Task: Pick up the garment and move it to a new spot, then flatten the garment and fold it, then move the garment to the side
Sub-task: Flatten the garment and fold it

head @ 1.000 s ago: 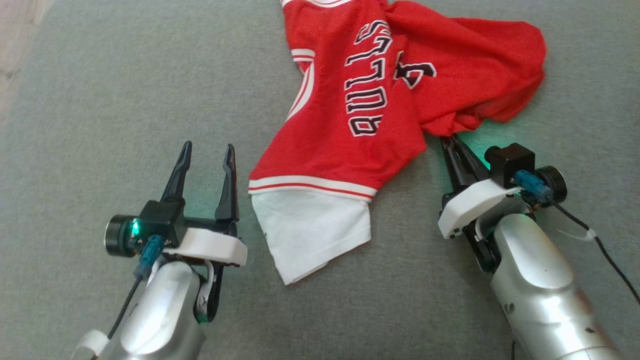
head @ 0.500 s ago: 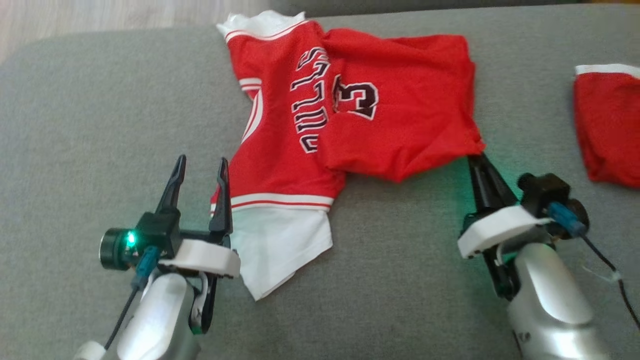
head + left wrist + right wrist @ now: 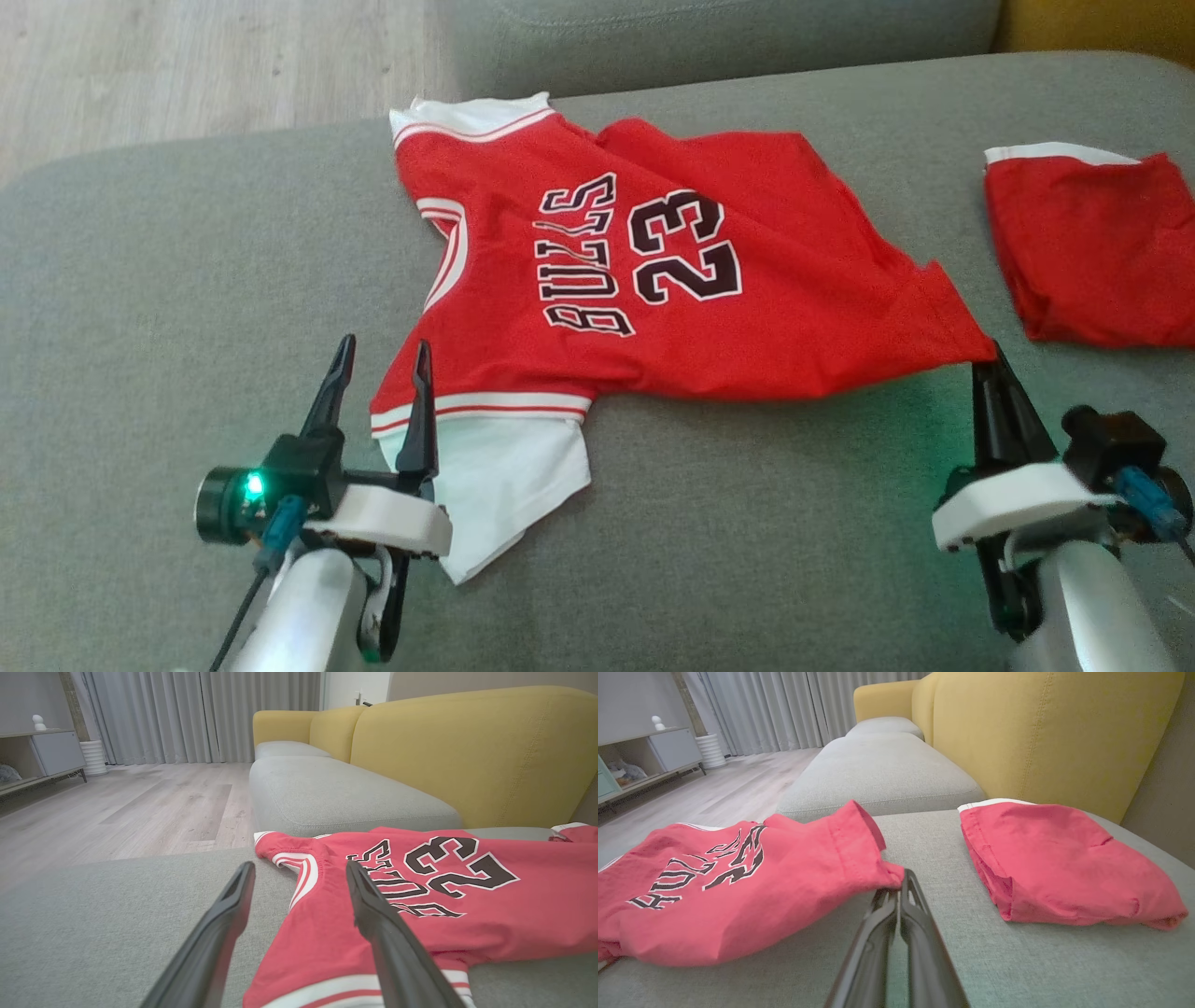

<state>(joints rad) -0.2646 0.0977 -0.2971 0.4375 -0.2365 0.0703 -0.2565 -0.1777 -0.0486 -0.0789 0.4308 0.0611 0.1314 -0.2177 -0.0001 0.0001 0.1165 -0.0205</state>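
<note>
A: Start at the right gripper (image 3: pixel 988 362). Jaws?
B: Pressed together, pinching one corner of the red basketball jersey with black "BULLS 23" lettering and white trim (image 3: pixel 747 308). The right wrist view agrees: the right gripper (image 3: pixel 901 881) tip sits in the bunched hem corner, and the cloth (image 3: pixel 784 896) runs to a point there.
A: And the left gripper (image 3: pixel 386 347)?
B: Jaws spread wide. Its inner finger (image 3: pixel 420 420) overlaps the jersey's striped edge in the head view; contact cannot be told. In the left wrist view the left gripper (image 3: pixel 300 867) points over the armhole side of the jersey (image 3: pixel 467 914).
A: Jersey position?
B: Spread lettering-up on the grey fabric sofa seat (image 3: pixel 187 280), mostly flat, creased near the top. A white cloth panel (image 3: pixel 495 485) sticks out below the striped edge, just beside the left gripper.
A: Surroundings?
B: A second red garment (image 3: pixel 1092 252), folded, with a white band, lies on the same seat to the right, apart from the jersey; it also shows beside the right gripper (image 3: pixel 1064 868). Yellow upholstered backrest (image 3: pixel 467 756) behind the seat, pale wood floor (image 3: pixel 187 65) beyond the seat's far left edge
</note>
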